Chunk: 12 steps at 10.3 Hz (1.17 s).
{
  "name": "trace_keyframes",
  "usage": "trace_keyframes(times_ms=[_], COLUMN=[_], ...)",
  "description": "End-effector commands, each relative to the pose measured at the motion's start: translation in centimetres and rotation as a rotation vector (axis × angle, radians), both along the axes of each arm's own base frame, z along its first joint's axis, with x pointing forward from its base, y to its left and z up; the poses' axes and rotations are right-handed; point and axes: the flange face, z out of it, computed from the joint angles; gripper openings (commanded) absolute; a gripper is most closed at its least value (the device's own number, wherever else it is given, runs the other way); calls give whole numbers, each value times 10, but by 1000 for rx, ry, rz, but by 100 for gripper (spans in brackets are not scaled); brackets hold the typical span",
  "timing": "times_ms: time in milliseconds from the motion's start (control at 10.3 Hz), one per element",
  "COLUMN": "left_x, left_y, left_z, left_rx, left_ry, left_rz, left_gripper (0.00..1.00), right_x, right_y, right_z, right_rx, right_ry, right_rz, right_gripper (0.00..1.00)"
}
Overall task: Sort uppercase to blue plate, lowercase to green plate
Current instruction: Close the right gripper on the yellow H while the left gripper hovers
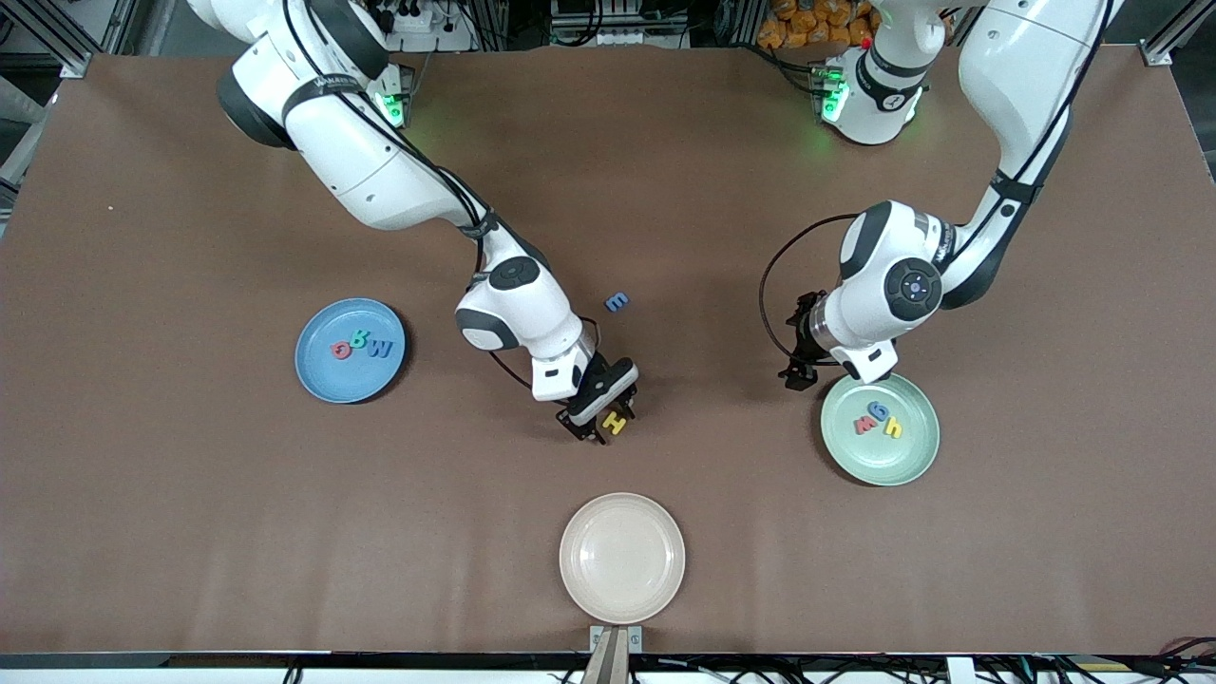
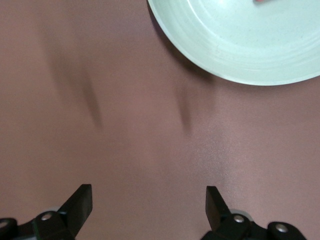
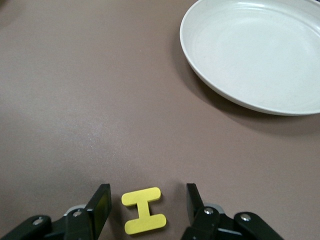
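Note:
The yellow H point(image 1: 616, 424) lies flat on the table between the open fingers of my right gripper point(image 1: 608, 418), with a gap on each side; the right wrist view shows the H point(image 3: 144, 210) and the gripper point(image 3: 146, 202). The blue plate point(image 1: 332, 380) holds the red G point(image 1: 341, 350), green R point(image 1: 360, 337) and blue W point(image 1: 380, 349). The green plate point(image 1: 912, 465) holds the red w point(image 1: 865, 425), blue g point(image 1: 880, 411) and yellow h point(image 1: 893, 428). The blue m-like letter point(image 1: 617, 302) lies on the table. My left gripper point(image 1: 803, 366) is open and empty beside the green plate point(image 2: 240, 45).
A cream plate point(image 1: 622, 558) stands empty near the table's front edge, nearer to the front camera than the yellow H; it also shows in the right wrist view point(image 3: 260, 55). The right arm's forearm hangs over the table between the blue plate and the m-like letter.

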Motion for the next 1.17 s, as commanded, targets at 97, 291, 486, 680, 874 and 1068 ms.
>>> trace_keyframes(times_ms=[97,291,486,680,874,1068], left_x=[3,3,4,4,4,4], left_y=[-1,0,1,1,1,1], left_z=[2,2,2,2,2,2], left_rx=[9,9,8,9,9,9], left_ry=[-10,-10,-10,-12,-12,-12], left_rz=[2,0,0,2,2,-2], left_gripper=[100,100,100,100,100,100], right_x=[3,2,2,1,2,2], right_y=[4,4,4,4,3,2], right_z=[-3,-4,-4,-6,-6,-6], right_rx=[11,11,11,10,8,9], right_ry=[-13,-11,-9,-5,-3,-2], right_rz=[1,0,-1,-2,-4,-7], right_gripper=[63,54,42,35,27,21])
